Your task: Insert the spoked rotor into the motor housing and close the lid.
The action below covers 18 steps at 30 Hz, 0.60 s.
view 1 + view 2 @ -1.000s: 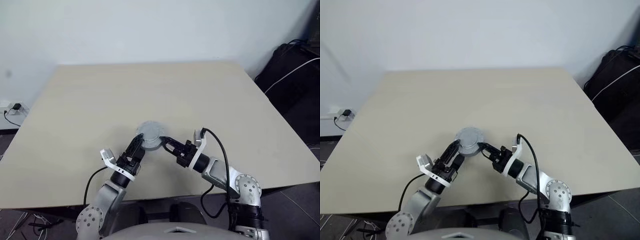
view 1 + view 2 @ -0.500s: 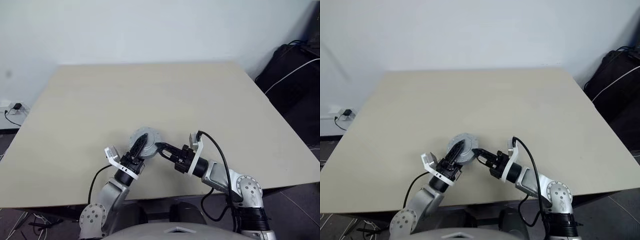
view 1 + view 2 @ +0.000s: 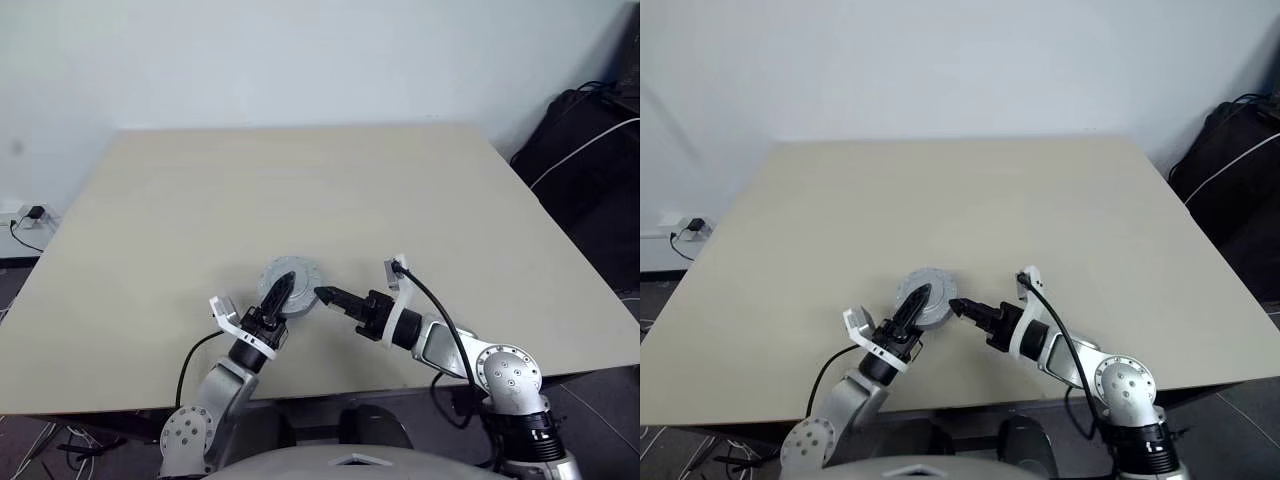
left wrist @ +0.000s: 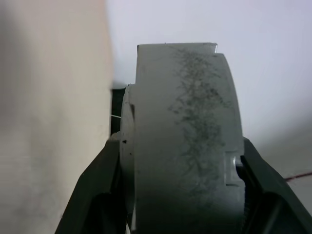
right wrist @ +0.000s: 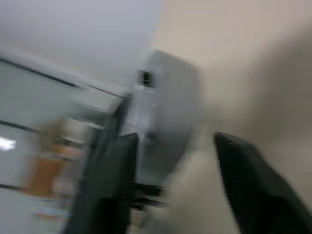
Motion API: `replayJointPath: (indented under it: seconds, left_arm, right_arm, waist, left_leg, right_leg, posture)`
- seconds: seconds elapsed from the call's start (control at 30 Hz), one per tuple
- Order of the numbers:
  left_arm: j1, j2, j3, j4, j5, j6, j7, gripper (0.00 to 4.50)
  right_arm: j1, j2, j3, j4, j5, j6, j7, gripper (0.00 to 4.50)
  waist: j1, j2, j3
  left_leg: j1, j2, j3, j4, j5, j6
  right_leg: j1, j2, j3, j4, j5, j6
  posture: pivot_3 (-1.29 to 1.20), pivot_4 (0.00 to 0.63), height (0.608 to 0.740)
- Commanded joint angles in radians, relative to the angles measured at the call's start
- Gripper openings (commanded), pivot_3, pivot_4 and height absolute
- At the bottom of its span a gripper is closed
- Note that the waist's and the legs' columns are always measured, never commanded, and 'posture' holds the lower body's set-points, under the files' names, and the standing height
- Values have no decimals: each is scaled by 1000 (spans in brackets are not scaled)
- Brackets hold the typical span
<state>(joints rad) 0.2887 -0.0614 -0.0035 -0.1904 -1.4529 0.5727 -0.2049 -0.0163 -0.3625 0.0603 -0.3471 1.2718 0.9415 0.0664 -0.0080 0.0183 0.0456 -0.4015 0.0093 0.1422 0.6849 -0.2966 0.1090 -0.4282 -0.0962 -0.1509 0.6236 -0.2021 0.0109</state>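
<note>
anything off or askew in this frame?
Nothing spilled or visibly damaged. The one odd thing: the round grey motor assembly is held roughly flat above the table, clamped across its thickness by the left hand. The right hand sits just beside it, fingers apart, not gripping.

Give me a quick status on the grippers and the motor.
Left gripper clamped on the closed motor housing, off the table. Right gripper open, just beside it. Nothing in the way.
</note>
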Motion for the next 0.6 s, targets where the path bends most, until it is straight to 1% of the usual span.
replayJointPath:
  seconds: [0.03, 0.1, 0.2, 0.3, 0.4, 0.47, 0.6]
  left_arm:
    - [-72, -68, 27, -10, 32, -52, -1, 2091]
    - [-109, -59, 48, 9, 53, -69, 7, 2091]
    - [-178, -46, 86, 52, 76, -90, 12, 2091]
    - [-241, -37, 124, 98, 95, -101, 17, 2091]
    - [-325, -27, 176, 170, 132, -125, 29, 2091]
    - [-398, -24, 213, 252, 181, -159, 53, 2091]
    - [-514, -22, 256, 387, 286, -217, 68, 2091]
  right_arm:
    - [-2, -76, 113, -53, -325, -124, 59, 3845]
    - [14, -130, 199, -53, -540, -258, 104, 4472]
    - [51, -175, 278, -14, -798, -471, 151, 4500]
    - [87, -168, 282, 33, -919, -594, 179, 4500]
    - [125, -152, 270, 90, -1029, -697, 171, 4500]
    - [146, -105, 256, 140, -1129, -822, 101, 4500]
    - [174, -30, 240, 201, -1232, -913, 40, 4500]
  waist:
    - [2, -1, 0]
    - [6, -1, 0]
    - [11, -2, -1]
    - [12, -5, -1]
    - [14, -8, -1]
    - [14, -11, -1]
    - [10, -13, -1]
  left_leg:
    - [0, 0, 0, 0, 1, -1]
    - [0, 0, 0, 0, 2, -3]
    - [0, 0, 0, 0, 2, -4]
    - [-1, 0, 1, 0, 3, -5]
    - [-1, 0, 1, 1, 4, -6]
    - [-1, 0, 1, 1, 4, -7]
    - [-1, 0, 1, 1, 6, -9]
  right_leg:
    - [0, 0, 0, 0, 0, 0]
    - [0, 0, 0, 0, 0, 0]
    - [0, 0, 0, 0, 0, 0]
    - [3, 1, 0, 1, 0, 0]
    - [4, 1, 0, 2, 0, 0]
    - [4, 2, 1, 2, 0, 0]
    - [4, 3, 1, 3, 0, 1]
  posture:
    - [0, 0, 740]
    - [0, 0, 740]
    - [0, 0, 740]
    - [0, 0, 740]
    - [0, 0, 740]
    - [0, 0, 740]
    - [0, 0, 740]
